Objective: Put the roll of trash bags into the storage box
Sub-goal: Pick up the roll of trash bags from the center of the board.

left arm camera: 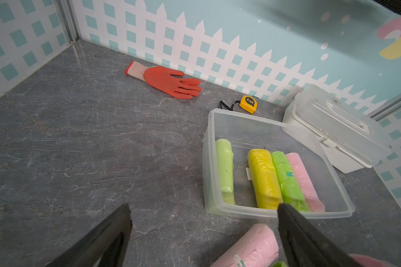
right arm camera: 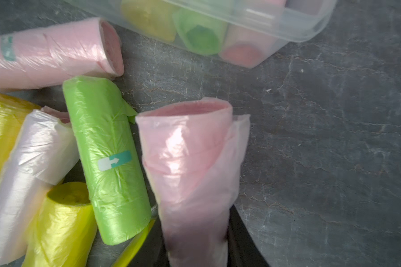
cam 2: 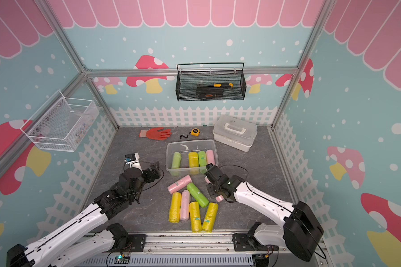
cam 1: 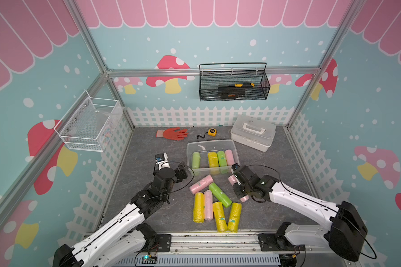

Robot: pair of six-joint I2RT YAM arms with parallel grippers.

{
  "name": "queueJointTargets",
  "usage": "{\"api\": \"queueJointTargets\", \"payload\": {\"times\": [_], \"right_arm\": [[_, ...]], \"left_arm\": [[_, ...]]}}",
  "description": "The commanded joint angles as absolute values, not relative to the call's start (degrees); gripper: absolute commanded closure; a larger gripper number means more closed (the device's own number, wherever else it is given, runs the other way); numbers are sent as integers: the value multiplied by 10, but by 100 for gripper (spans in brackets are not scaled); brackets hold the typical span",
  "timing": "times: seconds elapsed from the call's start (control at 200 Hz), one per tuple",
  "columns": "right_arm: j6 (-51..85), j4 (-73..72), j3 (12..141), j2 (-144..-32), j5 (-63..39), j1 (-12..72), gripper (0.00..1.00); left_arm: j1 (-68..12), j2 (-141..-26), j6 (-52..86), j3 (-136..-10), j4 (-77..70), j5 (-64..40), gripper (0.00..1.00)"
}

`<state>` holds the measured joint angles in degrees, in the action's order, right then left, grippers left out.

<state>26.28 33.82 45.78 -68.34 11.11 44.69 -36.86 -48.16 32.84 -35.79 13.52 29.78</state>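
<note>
One pink roll (right arm camera: pixel 190 171) within right pincer (cam 1: pixel 237 189)

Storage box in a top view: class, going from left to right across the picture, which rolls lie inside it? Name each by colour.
Inside the storage box: pale green roll → yellow roll → bright green roll → pink roll.

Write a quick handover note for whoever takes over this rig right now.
Right gripper: shut on a pink roll, just short of the box.
Left gripper: open, empty, beside the box.
Box: four rolls inside, with a gap after the light green one.
Done: four stowed, a fifth gripped.
Left: carry the held roll in and release; six loose rolls lie on the table in front of the box.
</note>
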Motion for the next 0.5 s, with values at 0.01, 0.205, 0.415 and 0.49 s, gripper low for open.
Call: {"api": "queueJointTargets", "payload": {"times": [0.01, 0.205, 0.415, 0.49], "right_arm": [[276, 328, 432, -606, 149, 449, 87], [285, 324, 400, -490, 171, 449, 91], [292, 308, 391, -442, 173, 449, 90], [293, 310, 419, -458, 170, 449, 91]], "left_arm": [[-366, -475, 338, -371, 143, 294, 1], [-366, -478, 339, -372, 143, 294, 1], [-366, -483, 341, -373, 142, 293, 1], [-366, -485, 342, -373, 142, 292, 1]]}}
